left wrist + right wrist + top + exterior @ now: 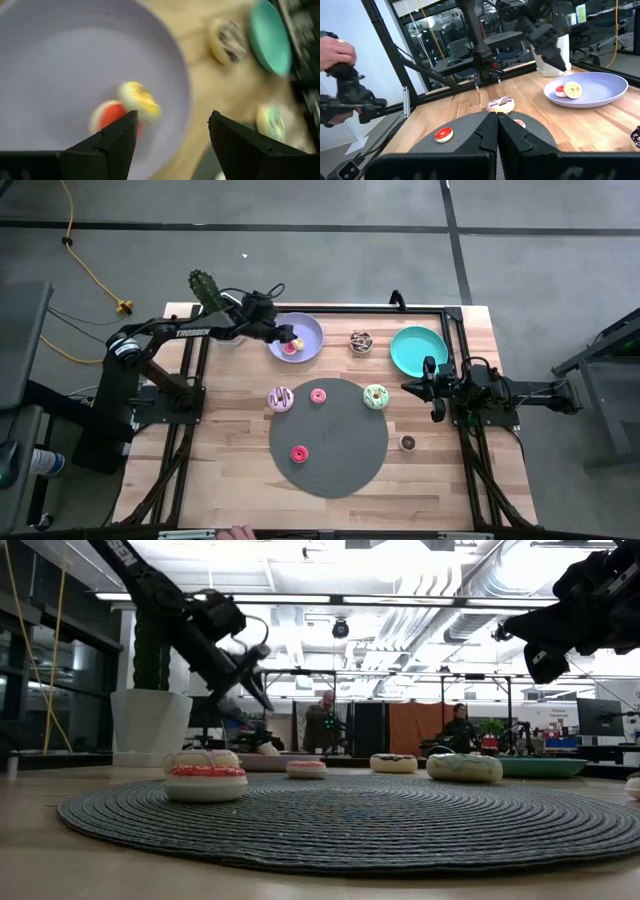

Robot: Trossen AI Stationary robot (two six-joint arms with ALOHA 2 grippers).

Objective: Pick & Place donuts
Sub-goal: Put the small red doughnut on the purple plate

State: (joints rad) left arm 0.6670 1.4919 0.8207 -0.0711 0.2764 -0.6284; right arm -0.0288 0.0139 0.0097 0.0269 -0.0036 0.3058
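Left gripper (290, 335): we hold it over the lavender plate (312, 328), fingers apart and empty, likely just clear of a drop.
Plate contents: yellow donut (140, 101) leaning on red donut (109, 115), just beyond our fingertips.
Mat (340, 470): four donuts wait there for picking.
Right gripper (436, 390): fingers together, parked by the teal plate (405, 350).
Tabletop (230, 470): two more donuts off the mat.

We can read one marking only: white capitals spelling "TROSSEN" along the left arm (190, 332) in the high view. In the low view white letters show on that arm's upper link, cut off and not legible to us.
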